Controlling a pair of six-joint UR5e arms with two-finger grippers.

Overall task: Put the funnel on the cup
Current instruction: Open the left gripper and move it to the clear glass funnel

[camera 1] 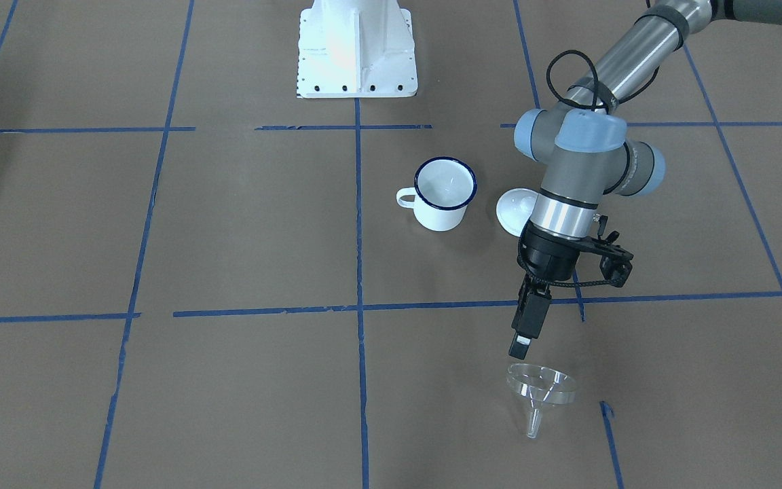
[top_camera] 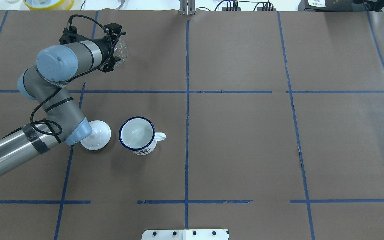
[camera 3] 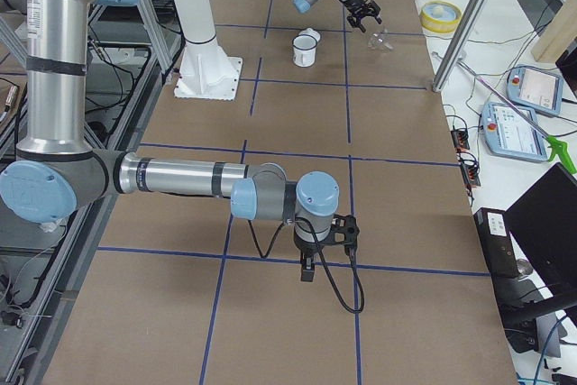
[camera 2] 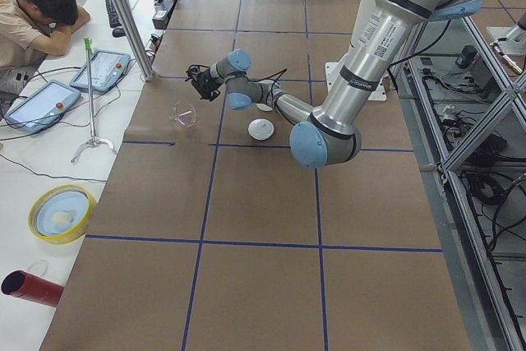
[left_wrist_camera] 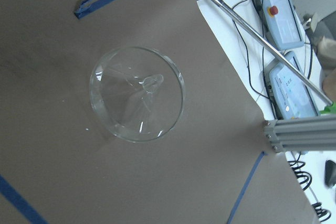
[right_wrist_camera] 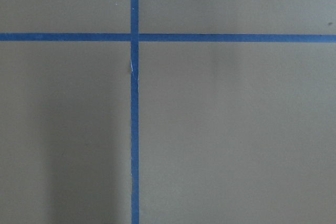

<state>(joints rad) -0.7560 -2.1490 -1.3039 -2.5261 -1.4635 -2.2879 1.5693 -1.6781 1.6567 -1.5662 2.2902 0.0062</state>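
The clear funnel [camera 1: 542, 388] lies tipped on the brown paper by the table's far edge, its stem pointing away from the left wrist camera [left_wrist_camera: 137, 93]. My left gripper [camera 1: 521, 348] hangs just above its rim, empty, with its jaws spread in the overhead view [top_camera: 116, 50]. The white cup [camera 1: 444, 192] with a dark blue rim stands upright and empty near the middle of the table, well apart from the funnel; it also shows in the overhead view [top_camera: 137, 134]. My right gripper [camera 3: 307, 272] hovers low over bare paper, far from both; it is open.
A round white knobbed lid [camera 1: 514, 210] lies next to the cup, partly under my left arm [top_camera: 96, 135]. The white robot base [camera 1: 357, 51] stands behind. An aluminium post [left_wrist_camera: 302, 132] and the table's edge are close beyond the funnel.
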